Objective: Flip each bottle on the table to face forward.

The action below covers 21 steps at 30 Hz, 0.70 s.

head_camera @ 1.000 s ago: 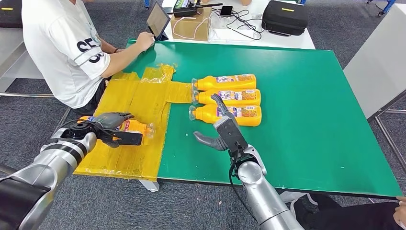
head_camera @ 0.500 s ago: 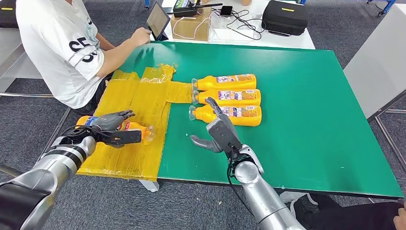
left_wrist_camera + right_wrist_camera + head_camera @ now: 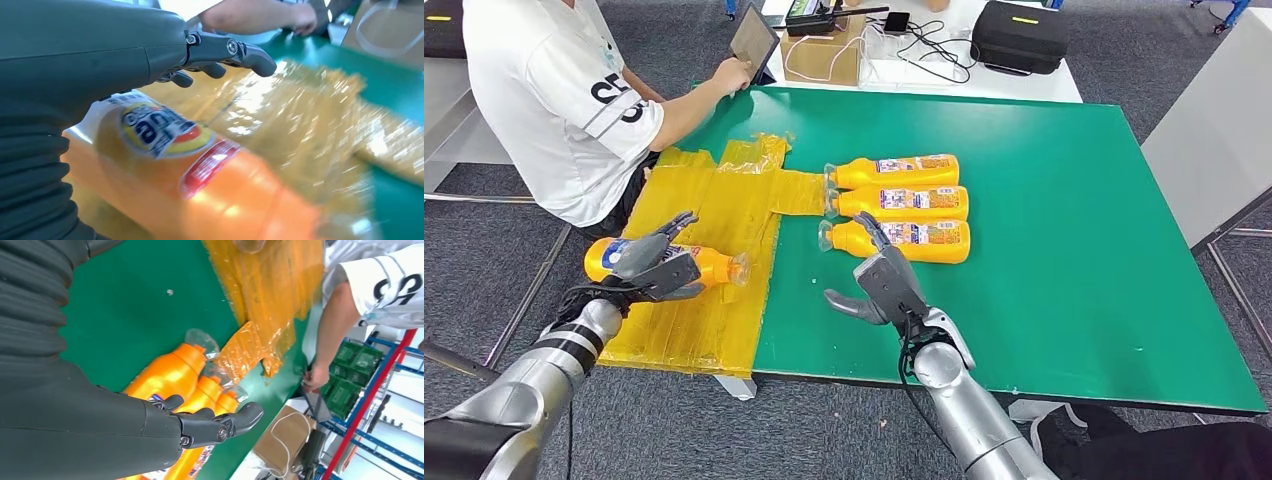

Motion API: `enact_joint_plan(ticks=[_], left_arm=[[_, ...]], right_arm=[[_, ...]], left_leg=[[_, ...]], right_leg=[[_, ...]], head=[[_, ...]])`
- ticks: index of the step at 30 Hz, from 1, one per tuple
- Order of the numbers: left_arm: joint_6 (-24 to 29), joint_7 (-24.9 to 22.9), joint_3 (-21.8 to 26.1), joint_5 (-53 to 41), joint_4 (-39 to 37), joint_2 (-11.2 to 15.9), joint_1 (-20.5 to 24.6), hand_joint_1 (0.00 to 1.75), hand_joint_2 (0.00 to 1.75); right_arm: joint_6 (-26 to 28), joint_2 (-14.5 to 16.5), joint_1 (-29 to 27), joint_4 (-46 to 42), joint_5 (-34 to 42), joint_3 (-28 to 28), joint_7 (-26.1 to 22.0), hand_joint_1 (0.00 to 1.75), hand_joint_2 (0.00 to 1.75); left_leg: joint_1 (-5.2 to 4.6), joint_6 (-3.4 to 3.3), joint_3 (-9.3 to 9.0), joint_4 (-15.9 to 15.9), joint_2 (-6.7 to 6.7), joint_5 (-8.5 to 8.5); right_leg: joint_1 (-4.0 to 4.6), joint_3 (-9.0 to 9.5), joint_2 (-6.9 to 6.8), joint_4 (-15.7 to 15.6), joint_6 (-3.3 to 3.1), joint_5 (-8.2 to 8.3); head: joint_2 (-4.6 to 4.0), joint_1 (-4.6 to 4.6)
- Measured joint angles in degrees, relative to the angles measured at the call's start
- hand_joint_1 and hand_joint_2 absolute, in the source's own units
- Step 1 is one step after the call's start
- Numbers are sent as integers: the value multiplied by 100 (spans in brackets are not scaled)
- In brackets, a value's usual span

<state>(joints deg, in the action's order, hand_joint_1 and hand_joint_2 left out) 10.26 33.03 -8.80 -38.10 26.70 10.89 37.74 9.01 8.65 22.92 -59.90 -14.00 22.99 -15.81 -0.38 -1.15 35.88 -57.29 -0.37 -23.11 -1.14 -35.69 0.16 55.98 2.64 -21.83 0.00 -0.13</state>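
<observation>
left hand (image 3: 656, 266) lifts away, open, above bottle (image 3: 709, 267) (lying on yellow sheet (image 3: 724, 210)).

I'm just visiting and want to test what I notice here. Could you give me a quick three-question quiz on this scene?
1. True or false: the robot's right hand is holding an orange plastic bottle.
2. How many orange plastic bottles lie side by side in the row on the green table top? A) two B) three C) five
3. Fill in: the lone orange bottle with the blue and yellow label, under the left hand, lies on a sheet of ______ tape.

Key: 1 false, that hand is open beside the row of three bottles; 2 B; 3 yellow.
</observation>
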Motion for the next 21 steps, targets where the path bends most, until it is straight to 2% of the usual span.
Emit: enact_joint_plan(ticks=[2, 8, 15, 16, 19, 20, 21], left_arm=[[-196, 133, 336, 430, 262, -65, -222, 0, 0], [-1099, 238, 1166, 1587, 1035, -372, -820, 0, 0], [-1648, 114, 1541, 2521, 1872, -798, -1303, 0, 0], [-1672, 86, 1561, 2598, 1973, -852, -1338, 0, 0], [-1696, 26, 1592, 2685, 2187, -961, -1404, 0, 131], [-1696, 2, 1602, 2713, 2238, -991, -1417, 0, 175], [-1678, -26, 1609, 2737, 2288, -1025, -1431, 0, 175]], right_arm=[[34, -34, -104, -83, -50, -2, 30, 0, 0], [37, -124, -410, -264, -253, -33, 87, 0, 0], [3, -152, -576, -311, -445, -85, 166, 0, 0], [5, -152, -576, -311, -463, -91, 172, 0, 44], [9, -152, -576, -311, -497, -113, 189, 0, 175], [16, -152, -577, -311, -516, -120, 202, 0, 175], [30, -152, -577, -311, -539, -128, 223, 0, 175]], left_leg=[[0, 0, 0, 0, 1, -1], [-1, 0, 1, 0, 2, -3], [-1, -1, 2, 0, 1, -3], [-1, -1, 2, 0, 1, -3], [-1, -1, 2, 0, 3, -3], [-1, -1, 2, 0, 4, -3], [-1, -1, 2, 0, 3, -3]], right_leg=[[0, -1, 0, -1, 0, 0], [-1, -3, 0, -3, -1, -1], [-1, -2, 0, -3, 0, -1], [-1, -2, 0, -3, 0, -1], [-1, -2, 0, -2, 0, -1], [-1, -2, 0, -2, 0, -1], [0, -2, 0, -2, 0, -1]], head=[[0, 0], [1, -2], [0, -1], [0, -1], [1, -1], [1, -1], [0, -1]])
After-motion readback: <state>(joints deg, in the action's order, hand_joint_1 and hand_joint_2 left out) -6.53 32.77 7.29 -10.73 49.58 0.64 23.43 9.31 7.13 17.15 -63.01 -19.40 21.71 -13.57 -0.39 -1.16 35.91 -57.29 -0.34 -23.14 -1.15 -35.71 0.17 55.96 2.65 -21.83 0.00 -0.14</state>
